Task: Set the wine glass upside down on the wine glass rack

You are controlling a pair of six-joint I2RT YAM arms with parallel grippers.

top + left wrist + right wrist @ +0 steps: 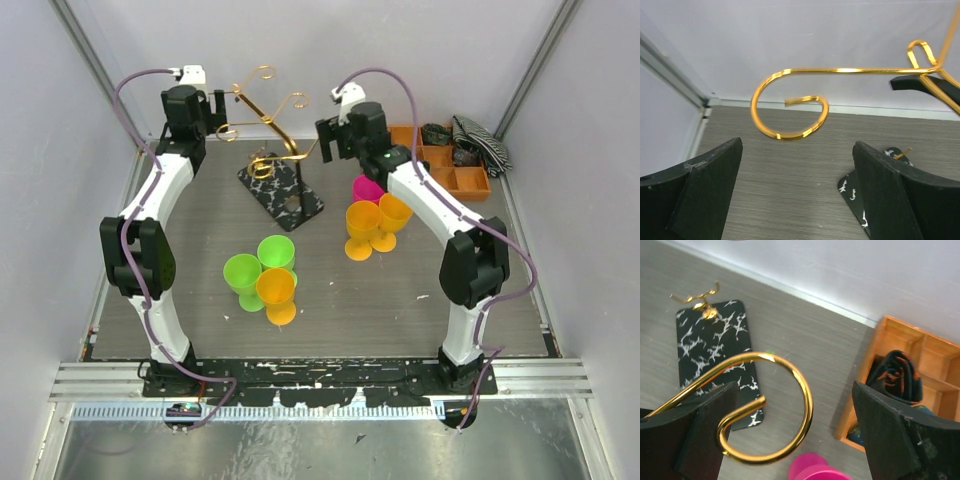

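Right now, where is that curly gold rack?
In the top view, the wine glass rack stands far centre, between the left gripper and the right gripper.

Robot test cell of laboratory type. Plain panel walls (300,40) and metal corner posts (95,60) enclose a wood-grain table (400,300). Left arm (150,250) and right arm (470,265) are bolted to an aluminium rail (100,378), cables (130,90) exposed. Staged props: wine glass rack (270,188), plastic glasses (276,285).

text: none readable | labels: none | brands: none | numbers: none
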